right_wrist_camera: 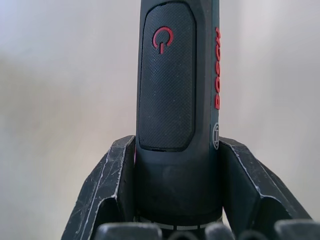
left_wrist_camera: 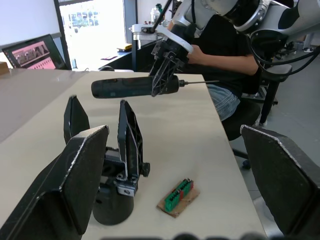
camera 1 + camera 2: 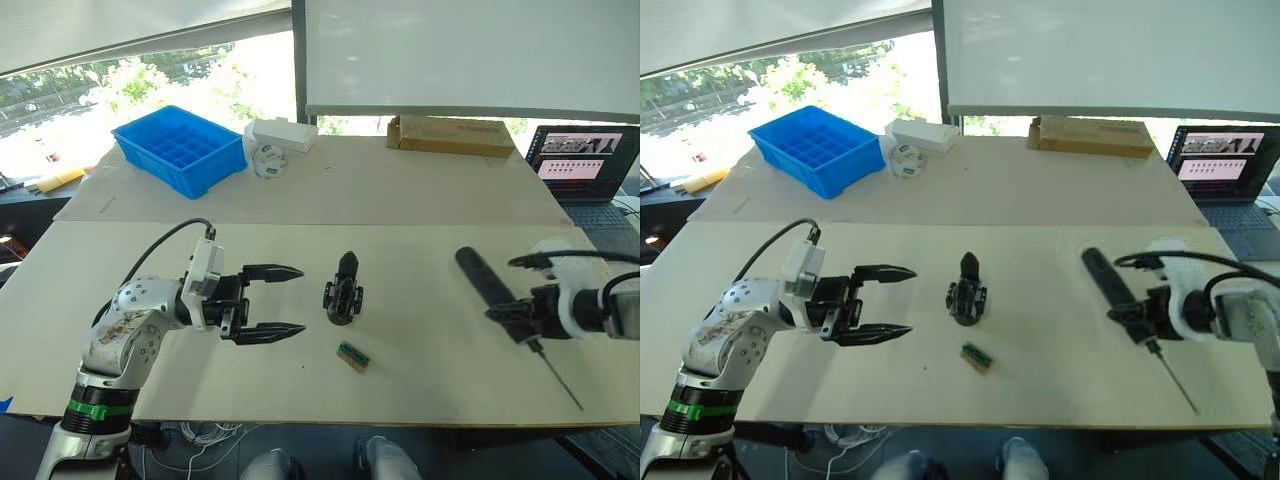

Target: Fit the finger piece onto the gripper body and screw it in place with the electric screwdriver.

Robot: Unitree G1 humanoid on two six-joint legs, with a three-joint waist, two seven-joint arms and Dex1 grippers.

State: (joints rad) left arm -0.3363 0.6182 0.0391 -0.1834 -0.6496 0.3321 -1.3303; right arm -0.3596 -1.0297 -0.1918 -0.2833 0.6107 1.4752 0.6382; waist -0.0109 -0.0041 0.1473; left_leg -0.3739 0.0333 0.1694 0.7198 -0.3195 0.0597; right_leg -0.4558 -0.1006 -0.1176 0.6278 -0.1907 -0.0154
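Observation:
The gripper body [image 3: 343, 290] stands upright mid-table, black and blocky. In the left wrist view, two pointed black pieces rise from the gripper body [image 2: 117, 195]; I cannot tell which of them is the finger piece. My left gripper [image 3: 301, 300] is open just left of the body, its fingers pointing at it with a small gap between. At the right, my right gripper [image 3: 522, 316] is shut on the electric screwdriver [image 3: 483, 276]. The tool is held slanted above the table, its thin bit [image 3: 557, 378] pointing toward the front edge. The right wrist view shows the screwdriver [image 1: 167, 75] clamped between both fingers.
A small green-and-brown block [image 3: 353, 356] lies in front of the gripper body. At the back are a blue tray [image 3: 180, 150], a white box [image 3: 285, 133], a tape roll [image 3: 268, 160] and a cardboard box [image 3: 450, 135]. A laptop [image 3: 585, 160] sits at the far right. A person [image 2: 220, 45] sits at the front edge of the table.

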